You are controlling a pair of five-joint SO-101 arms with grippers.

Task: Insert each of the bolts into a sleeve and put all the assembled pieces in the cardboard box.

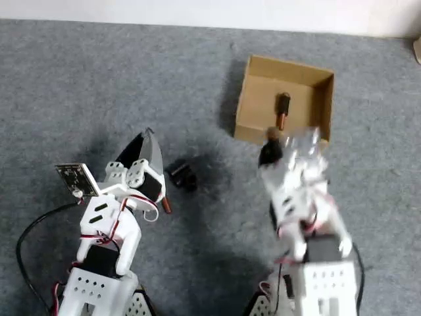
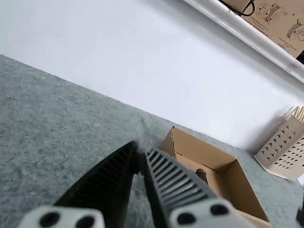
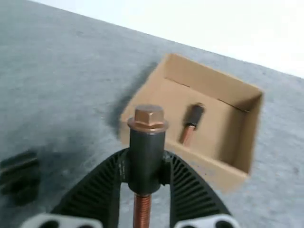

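My right gripper (image 3: 145, 160) is clamped on the black sleeve (image 3: 146, 140), low in the centre of the wrist frame and just short of the cardboard box (image 3: 216, 80) at upper right. I judge the sleeve rigid, light and smooth, so its middle is the safest hold. The copper bolt (image 3: 148, 118) runs through it, hex head up and shank poking out below. My left gripper (image 2: 141, 159) is closed on nothing.

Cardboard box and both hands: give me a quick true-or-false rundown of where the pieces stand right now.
1. One assembled piece lies in the cardboard box. True.
2. The right hand is empty. False: it grips a sleeved bolt.
3. A loose sleeve lies on the carpet near the left hand. True.
4. The left hand holds a bolt. False: it is shut on nothing; a loose bolt lies on the carpet beside it.
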